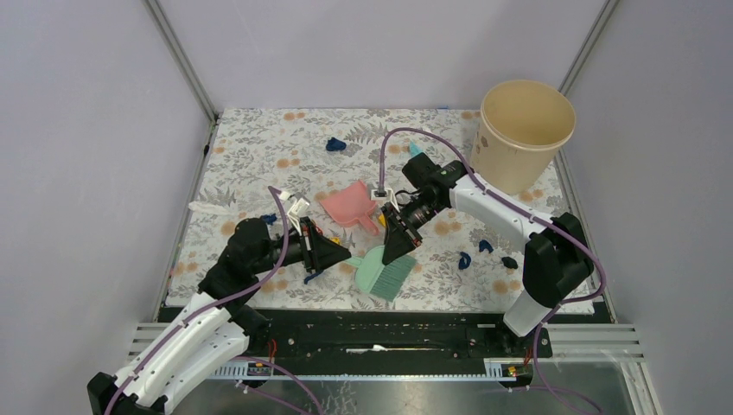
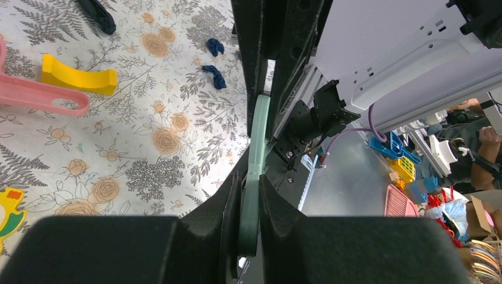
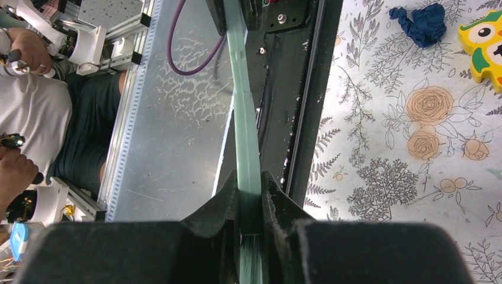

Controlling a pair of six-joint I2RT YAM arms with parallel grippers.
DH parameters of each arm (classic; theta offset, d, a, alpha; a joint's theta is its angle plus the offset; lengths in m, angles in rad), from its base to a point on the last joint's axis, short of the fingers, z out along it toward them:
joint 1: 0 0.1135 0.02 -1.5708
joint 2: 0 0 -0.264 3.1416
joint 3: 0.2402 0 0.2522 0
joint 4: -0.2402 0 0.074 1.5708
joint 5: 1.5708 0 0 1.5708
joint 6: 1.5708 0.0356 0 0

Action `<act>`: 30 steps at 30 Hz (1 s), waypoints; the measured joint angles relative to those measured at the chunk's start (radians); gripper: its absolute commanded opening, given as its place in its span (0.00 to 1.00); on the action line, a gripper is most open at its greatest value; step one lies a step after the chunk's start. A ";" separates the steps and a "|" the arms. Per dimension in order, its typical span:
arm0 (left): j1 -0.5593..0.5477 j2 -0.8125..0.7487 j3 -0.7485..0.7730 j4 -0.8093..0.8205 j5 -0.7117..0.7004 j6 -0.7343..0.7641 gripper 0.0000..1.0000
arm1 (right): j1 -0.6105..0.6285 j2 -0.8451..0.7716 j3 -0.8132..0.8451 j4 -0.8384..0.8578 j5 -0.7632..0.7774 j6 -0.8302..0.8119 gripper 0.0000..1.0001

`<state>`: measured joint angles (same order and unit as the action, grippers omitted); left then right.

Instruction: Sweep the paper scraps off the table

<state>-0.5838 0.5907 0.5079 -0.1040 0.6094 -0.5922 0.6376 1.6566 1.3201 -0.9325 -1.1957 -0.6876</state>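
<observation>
Left gripper [image 1: 340,257] and right gripper [image 1: 399,249] are both clamped tight on the mint-green hand brush [image 1: 386,275]. The pink dustpan [image 1: 348,205] lies at the brush's 11 o'clock, and navy paper scraps [image 1: 464,259] at its 3 o'clock.

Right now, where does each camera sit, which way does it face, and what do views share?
Top external: above and behind, looking down on the table; left arm and right arm show.
Left wrist: on the left arm, looking along the green brush over the table; left tool shows.
Right wrist: likewise on the right arm; right tool shows.
Shared: all three show the brush.
</observation>
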 measured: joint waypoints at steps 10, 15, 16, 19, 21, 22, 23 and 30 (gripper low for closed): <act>0.000 -0.016 0.008 -0.031 -0.020 0.022 0.00 | 0.000 0.000 -0.016 0.064 0.005 0.037 0.43; -0.006 -0.017 0.086 -0.192 -0.150 0.059 0.00 | -0.012 -0.020 -0.069 0.239 0.197 0.220 0.57; -0.006 -0.016 0.114 -0.240 -0.193 0.065 0.00 | -0.013 -0.030 -0.084 0.277 0.264 0.256 0.59; -0.006 -0.001 0.220 -0.381 -0.341 0.087 0.00 | -0.014 -0.047 -0.107 0.370 0.461 0.340 0.61; -0.006 0.013 0.282 -0.456 -0.446 0.089 0.00 | -0.015 -0.046 -0.106 0.423 0.586 0.382 0.62; -0.006 0.017 0.307 -0.487 -0.496 0.089 0.00 | -0.016 -0.043 -0.104 0.437 0.632 0.398 0.63; -0.006 0.021 0.325 -0.510 -0.538 0.089 0.00 | -0.016 -0.034 -0.093 0.443 0.671 0.414 0.64; -0.006 0.068 0.391 -0.673 -0.792 0.061 0.00 | 0.003 0.093 -0.014 0.491 0.797 0.480 0.67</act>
<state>-0.5896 0.6582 0.8989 -0.7769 -0.1825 -0.5308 0.6411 1.7500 1.3064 -0.4416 -0.3992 -0.2073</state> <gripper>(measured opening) 0.153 0.661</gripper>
